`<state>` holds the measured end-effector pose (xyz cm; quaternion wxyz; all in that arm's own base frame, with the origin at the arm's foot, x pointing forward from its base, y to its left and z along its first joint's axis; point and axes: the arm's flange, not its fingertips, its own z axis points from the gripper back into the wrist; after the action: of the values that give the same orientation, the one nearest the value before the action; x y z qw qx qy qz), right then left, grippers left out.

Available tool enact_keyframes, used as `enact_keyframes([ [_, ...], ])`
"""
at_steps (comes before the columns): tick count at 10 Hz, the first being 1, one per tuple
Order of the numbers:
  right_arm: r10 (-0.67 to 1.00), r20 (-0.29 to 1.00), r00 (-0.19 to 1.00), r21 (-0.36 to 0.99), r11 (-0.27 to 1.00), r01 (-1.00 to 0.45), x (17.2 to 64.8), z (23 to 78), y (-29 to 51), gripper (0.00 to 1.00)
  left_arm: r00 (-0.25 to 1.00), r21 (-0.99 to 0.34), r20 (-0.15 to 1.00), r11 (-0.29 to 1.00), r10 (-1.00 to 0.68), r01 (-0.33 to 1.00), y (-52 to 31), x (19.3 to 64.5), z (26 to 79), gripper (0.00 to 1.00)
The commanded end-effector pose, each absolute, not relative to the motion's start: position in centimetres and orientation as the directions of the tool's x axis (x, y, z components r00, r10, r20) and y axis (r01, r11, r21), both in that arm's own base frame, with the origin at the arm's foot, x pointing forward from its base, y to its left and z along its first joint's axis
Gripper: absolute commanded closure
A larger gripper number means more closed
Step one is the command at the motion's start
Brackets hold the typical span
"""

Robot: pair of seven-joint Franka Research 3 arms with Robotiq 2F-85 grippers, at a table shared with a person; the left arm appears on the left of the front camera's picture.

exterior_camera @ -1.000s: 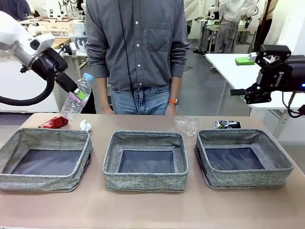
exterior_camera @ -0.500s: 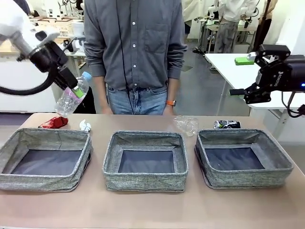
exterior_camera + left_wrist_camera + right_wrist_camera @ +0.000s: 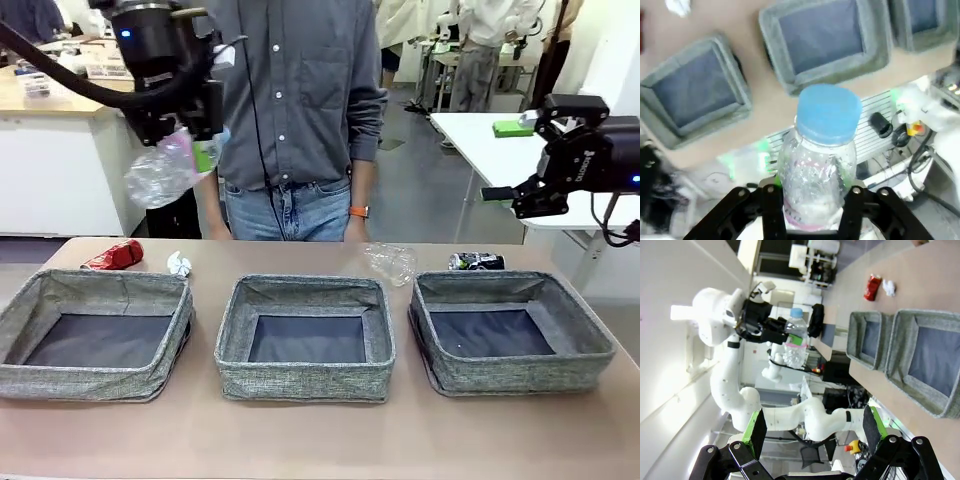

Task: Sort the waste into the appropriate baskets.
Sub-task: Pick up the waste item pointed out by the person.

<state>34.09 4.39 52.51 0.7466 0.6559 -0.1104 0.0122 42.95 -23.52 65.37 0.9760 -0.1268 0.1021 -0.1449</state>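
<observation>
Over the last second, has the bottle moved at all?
Yes. The bottle has gone up: it hung just above the red can on the table and is now well higher, and it has edged right, toward the person.

We see the clear, blue-capped bottle [image 3: 158, 175] tilted, held high by the left gripper [image 3: 812, 200]. The left basket [image 3: 100, 284], middle basket [image 3: 305, 290] and right basket [image 3: 500, 283] stand in a row, empty. Behind them lie the red can [image 3: 112, 256] and paper ball [image 3: 179, 264] at left, and the clear cup [image 3: 391, 262] and dark can [image 3: 477, 261] toward the right.
</observation>
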Motion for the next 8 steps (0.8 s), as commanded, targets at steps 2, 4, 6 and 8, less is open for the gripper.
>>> enact_keyframes([
  [2, -0.132, 0.172, 0.976, 0.981, 0.118, -0.157, 34.4, 53.0, 4.6, 0.0, 0.994, -0.237, -0.112, 0.971, 0.005, -0.031, -31.1, 41.9, 68.6, 0.61],
  [4, -0.132, 0.172, 0.976, 0.981, 0.118, -0.157, 34.4, 53.0, 4.6, 0.0, 0.99, -0.145, -0.128, 0.986, 0.067, -0.086, -34.5, 40.2, 70.3, 0.61],
  [6, -0.132, 0.172, 0.976, 0.981, 0.118, -0.157, 34.4, 53.0, 4.6, 0.0, 0.994, -0.085, -0.106, 0.996, 0.032, -0.041, -34.3, 38.0, 71.6, 0.61],
  [8, -0.132, 0.172, 0.976, 0.981, 0.118, -0.157, 34.4, 53.0, 4.6, 0.0, 0.985, -0.154, -0.145, 0.986, -0.09, 0.068, -32.3, 36.9, 73.6, 0.61],
])
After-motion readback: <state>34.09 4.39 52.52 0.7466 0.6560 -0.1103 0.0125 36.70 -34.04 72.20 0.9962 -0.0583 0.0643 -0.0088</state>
